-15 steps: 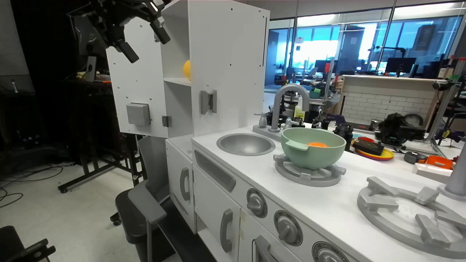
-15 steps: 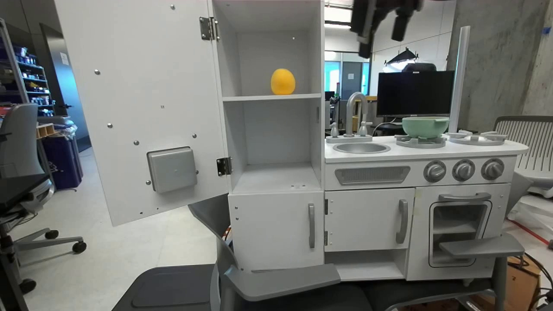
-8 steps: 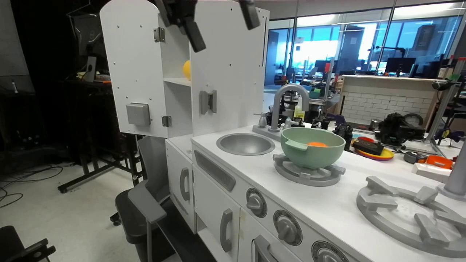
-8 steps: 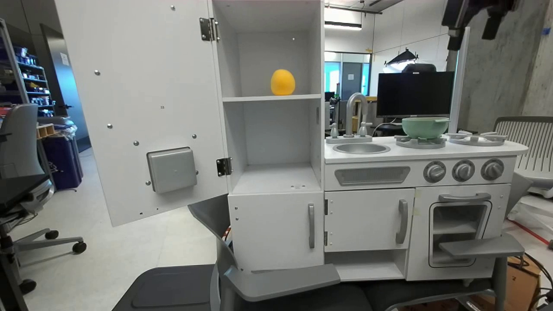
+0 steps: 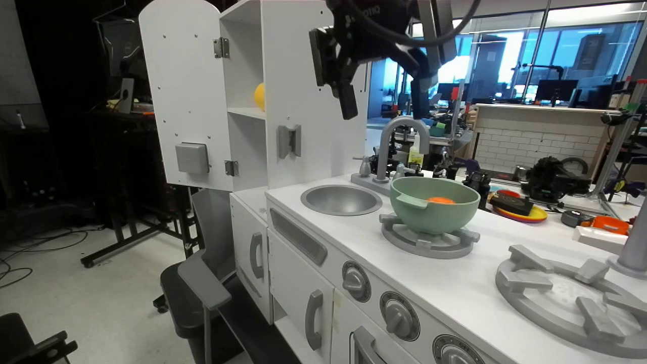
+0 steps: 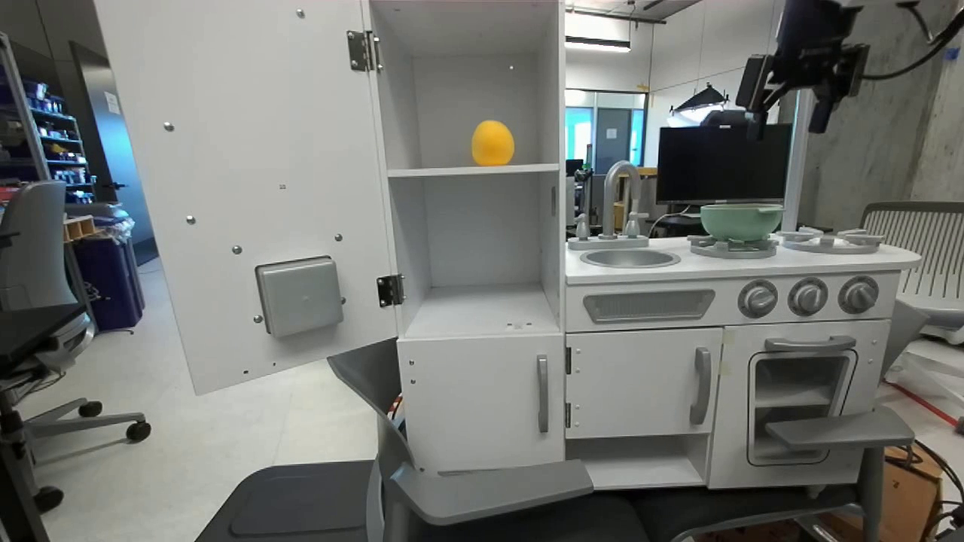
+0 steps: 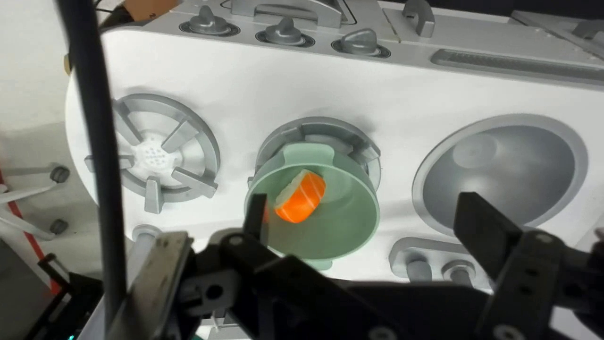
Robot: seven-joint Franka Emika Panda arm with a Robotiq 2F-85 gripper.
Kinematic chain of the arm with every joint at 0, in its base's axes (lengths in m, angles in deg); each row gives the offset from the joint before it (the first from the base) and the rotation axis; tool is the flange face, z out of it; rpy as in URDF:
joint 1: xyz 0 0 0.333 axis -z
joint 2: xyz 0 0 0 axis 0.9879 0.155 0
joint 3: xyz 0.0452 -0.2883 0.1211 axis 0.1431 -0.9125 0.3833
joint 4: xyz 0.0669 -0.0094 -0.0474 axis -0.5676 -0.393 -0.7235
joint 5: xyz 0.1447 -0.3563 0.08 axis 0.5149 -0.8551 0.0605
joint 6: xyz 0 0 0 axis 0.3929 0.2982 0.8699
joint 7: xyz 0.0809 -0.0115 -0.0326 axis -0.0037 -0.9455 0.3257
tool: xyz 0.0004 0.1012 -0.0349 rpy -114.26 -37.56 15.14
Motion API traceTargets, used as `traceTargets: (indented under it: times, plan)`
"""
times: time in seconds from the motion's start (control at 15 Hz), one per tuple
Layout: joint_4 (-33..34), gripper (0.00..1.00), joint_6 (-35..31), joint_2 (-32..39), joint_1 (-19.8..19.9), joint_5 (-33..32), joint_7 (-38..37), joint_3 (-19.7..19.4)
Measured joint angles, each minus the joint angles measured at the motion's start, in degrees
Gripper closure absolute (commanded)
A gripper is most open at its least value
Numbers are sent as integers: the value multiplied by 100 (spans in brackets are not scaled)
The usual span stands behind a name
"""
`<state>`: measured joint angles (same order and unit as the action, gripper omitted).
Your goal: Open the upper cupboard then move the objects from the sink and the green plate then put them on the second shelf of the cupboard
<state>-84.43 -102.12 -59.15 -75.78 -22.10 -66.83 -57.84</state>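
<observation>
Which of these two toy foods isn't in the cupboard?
The orange striped sushi piece, inside the mint-green round bowl; the yellow egg-shaped piece stands on the white cupboard shelf.

Black and angular, with jointed jaws ending in blunt rectangular pads (image 7: pixel 483 231).
Trailed by a thick black cable (image 7: pixel 100 156); studded with round screw heads (image 7: pixel 507 332); flanked by a silvery metal bar (image 7: pixel 153 278); marked with pale lettering (image 5: pixel 371 11), too partial to read.

In an exterior view, the tall white cabinet (image 5: pixel 328 136) partly hides the yellow egg-shaped toy (image 5: pixel 259 97); the mint-green bowl (image 5: pixel 434 217) partly hides the orange sushi-shaped toy (image 5: pixel 441 200); the bottom edge crops 1 round grey knob (image 5: pixel 456 356).
</observation>
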Motion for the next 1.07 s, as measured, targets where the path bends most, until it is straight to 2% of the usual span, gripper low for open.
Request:
traceTargets:
  times: [0.2, 1.07]
  plan:
    - [664, 0, 86, 614, 28, 178, -109, -5]
    - [3275, 0, 1596, 2610, 356, 382, -223, -92]
